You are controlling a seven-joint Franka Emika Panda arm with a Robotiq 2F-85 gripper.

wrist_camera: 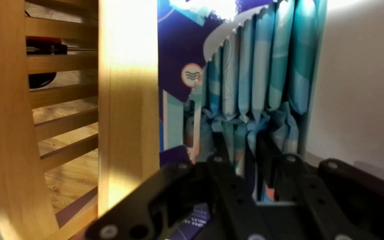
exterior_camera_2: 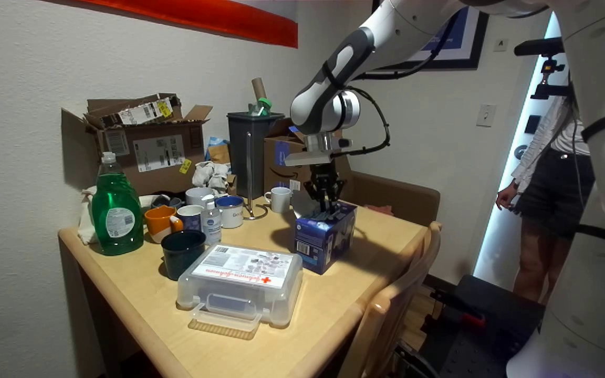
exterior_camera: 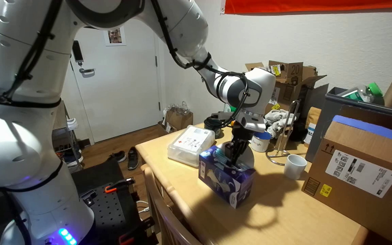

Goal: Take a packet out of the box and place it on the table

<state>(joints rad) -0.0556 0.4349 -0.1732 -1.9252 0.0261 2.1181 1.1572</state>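
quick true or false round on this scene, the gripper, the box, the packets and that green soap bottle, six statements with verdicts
1. The gripper reaches down to the open top of the box. True.
2. The box is up in the air. False: it rests on the table.
3. Several packets stand side by side in the box. True.
4. The packets are all bright red. False: they show mostly blue, teal and pale tones.
5. A green soap bottle stands upright on the table. True.
6. That bottle is right next to the box. False: it stands beside an orange mug, well apart from the box.
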